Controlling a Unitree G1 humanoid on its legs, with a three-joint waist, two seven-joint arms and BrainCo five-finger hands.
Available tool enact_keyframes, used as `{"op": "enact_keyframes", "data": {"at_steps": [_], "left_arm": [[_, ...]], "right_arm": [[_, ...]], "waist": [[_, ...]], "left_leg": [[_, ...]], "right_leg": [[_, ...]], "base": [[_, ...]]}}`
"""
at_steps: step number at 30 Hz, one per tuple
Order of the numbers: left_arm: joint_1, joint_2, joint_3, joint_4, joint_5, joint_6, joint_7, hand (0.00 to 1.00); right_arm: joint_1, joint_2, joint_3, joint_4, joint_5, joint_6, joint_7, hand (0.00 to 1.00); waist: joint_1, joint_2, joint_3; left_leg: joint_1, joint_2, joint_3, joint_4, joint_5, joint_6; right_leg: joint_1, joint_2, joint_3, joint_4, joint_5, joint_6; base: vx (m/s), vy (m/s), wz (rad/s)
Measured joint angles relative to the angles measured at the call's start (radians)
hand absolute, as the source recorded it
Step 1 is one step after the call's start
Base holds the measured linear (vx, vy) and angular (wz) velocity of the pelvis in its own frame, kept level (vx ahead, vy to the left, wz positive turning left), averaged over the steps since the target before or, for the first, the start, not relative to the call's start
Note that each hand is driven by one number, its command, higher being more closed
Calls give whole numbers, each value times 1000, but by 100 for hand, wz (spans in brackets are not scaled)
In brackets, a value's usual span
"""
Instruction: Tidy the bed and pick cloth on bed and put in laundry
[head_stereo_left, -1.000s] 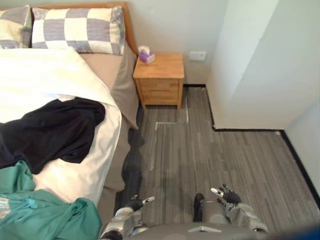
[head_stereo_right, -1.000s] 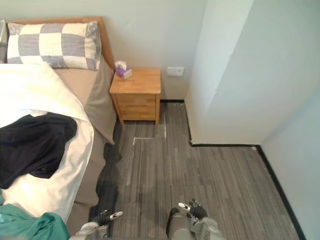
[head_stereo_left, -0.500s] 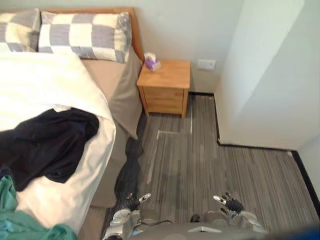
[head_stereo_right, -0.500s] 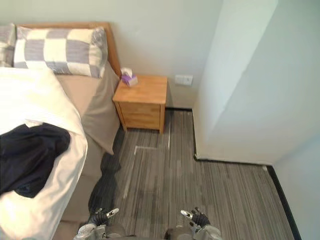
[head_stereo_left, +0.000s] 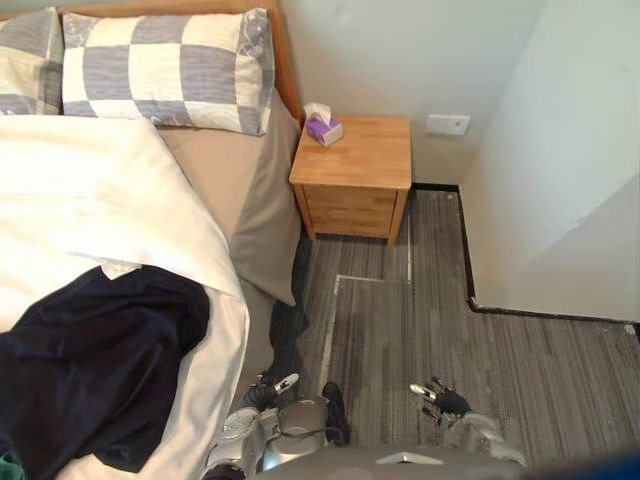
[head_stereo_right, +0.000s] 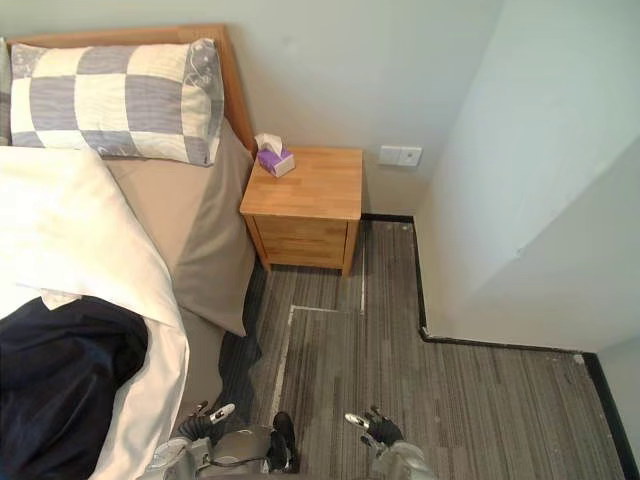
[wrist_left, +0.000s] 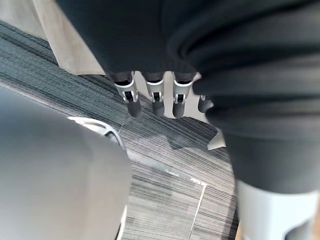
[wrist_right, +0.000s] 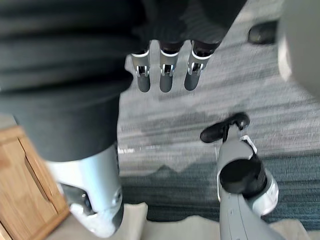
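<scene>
Currently the dark cloth is lying crumpled on the white duvet by the bed's side edge, untouched. The left hand and right hand are hanging over the floor, fingers straight and empty, likely while the robot is positioning itself.

Dark cloth on bed

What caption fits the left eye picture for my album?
A dark cloth lies on the bed while the left robot hand and right robot hand hang open above the floor.
</scene>
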Motion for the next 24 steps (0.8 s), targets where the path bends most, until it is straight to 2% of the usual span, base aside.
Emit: {"op": "enact_keyframes", "data": {"at_steps": [1,3,4,5,6,7,8,9,11,12,14,15,16,17,18,19,20,21,22,24], "left_arm": [[-1,2,-8,3,-8,1,1,0],[1,7,-20,10,-9,5,2,0],[3,15,-35,16,-9,6,-1,0],[5,32,-49,21,-9,7,-1,0],[8,39,-56,23,-9,8,-1,0],[10,44,-65,23,-11,17,0,0],[3,44,-76,22,-23,22,0,0],[3,44,-82,22,-31,23,0,0],[1,42,-99,24,-56,29,-2,0],[-2,40,-99,24,-56,30,-2,0],[-10,29,-100,24,-56,33,-3,0],[-15,24,-99,24,-57,35,-1,0],[-17,22,-98,24,-57,35,-1,0],[-21,20,-94,22,-57,34,4,0],[-27,21,-91,22,-58,33,13,0],[-37,-7,-89,27,-56,34,22,0],[-33,-29,-86,9,-51,31,20,0],[-32,-62,-70,10,-46,25,21,0],[-33,-74,-61,12,-44,26,19,0],[-39,-79,-36,6,-23,17,18,0]], "right_arm": [[6,-2,0,-1,-5,1,-2,0],[8,-13,-5,-1,-26,0,-11,0],[14,-19,-8,-1,-38,-1,-19,0],[35,-17,-6,-9,-38,-16,-26,0],[38,-17,-5,-16,-38,-20,-28,0],[35,-21,1,-19,-38,-20,-32,0],[30,-22,4,-20,-39,-25,-34,0],[25,-21,4,-20,-39,-29,-34,0],[0,-21,11,-20,-38,-52,-27,0],[-5,-22,12,-20,-38,-57,-22,0],[-5,-23,14,-20,-36,-76,-7,0],[-1,-23,13,-20,-37,-94,4,0],[0,-22,13,-19,-37,-100,6,0],[9,-16,11,-19,-39,-106,11,0],[21,-3,7,-19,-39,-115,19,0],[29,-24,-13,-22,-39,-121,24,0],[45,-30,-22,-39,-38,-131,24,0],[63,-44,-20,-70,-34,-147,25,0],[69,-45,-13,-79,-34,-156,25,0],[72,-39,56,-85,-35,-178,39,0]], "waist": [[-1,2,-2],[-2,3,-10],[-7,-20,-15],[-9,-42,-17],[-12,-45,-19],[-16,-51,-23],[-15,-49,-22],[-15,-47,-22],[-43,-29,-18],[-49,-24,-15],[-64,-13,-9],[-63,-13,-8],[-63,-14,-7],[-61,-23,-7],[-60,-44,-4],[-59,-5,6],[-59,11,7],[-67,42,8],[-69,46,6],[-46,19,-7]], "left_leg": [[9,-1,-2,1,-13,7],[46,-15,-14,-27,-43,11],[89,-48,-30,-58,-51,19],[132,-81,-54,-86,-56,26],[150,-91,-67,-96,-59,28],[190,-100,-93,-117,-63,29],[234,-102,-121,-147,-63,29],[258,-102,-138,-163,-65,33],[294,-77,-221,-182,-71,39],[299,-68,-239,-185,-74,36],[317,-37,-326,-190,-84,9],[331,-24,-376,-190,-94,-8],[332,-18,-400,-186,-101,-19],[334,-15,-451,-170,-131,-45],[333,-20,-492,-143,-162,-66],[335,9,-487,-123,-171,-79],[329,23,-471,-107,-165,-82],[336,59,-488,-96,-176,-100],[344,71,-508,-99,-178,-104],[348,91,-539,-120,-164,-123]], "right_leg": [[-5,-1,0,29,0,1],[-74,-28,-5,231,-28,27],[-154,-82,-16,461,-38,30],[-234,-133,-8,665,-2,26],[-265,-145,-2,743,-3,21],[-309,-156,-6,842,-44,-2],[-345,-149,-26,871,-89,-13],[-365,-140,-33,867,-111,-18],[-442,-79,-52,760,-156,-52],[-457,-62,-54,719,-156,-53],[-492,-2,-31,507,-133,-52],[-507,31,15,378,-85,-56],[-510,44,41,312,-49,-59],[-502,58,111,173,24,-56],[-473,59,147,127,130,-27],[-458,75,107,173,94,-44],[-456,77,98,236,64,-36],[-454,111,170,329,35,-74],[-453,128,217,367,13,-78],[-452,130,201,449,-97,-95]], "base": [[198,110,5],[159,102,11],[188,75,44],[233,84,55],[228,59,64],[213,33,62],[217,19,61],[236,-26,65],[248,-96,95],[230,-158,108],[311,-263,128],[345,-316,127],[383,-397,124],[398,-464,121],[452,-555,148],[368,-429,138],[347,-337,153],[346,-224,136],[375,-270,148],[287,-286,107]]}}
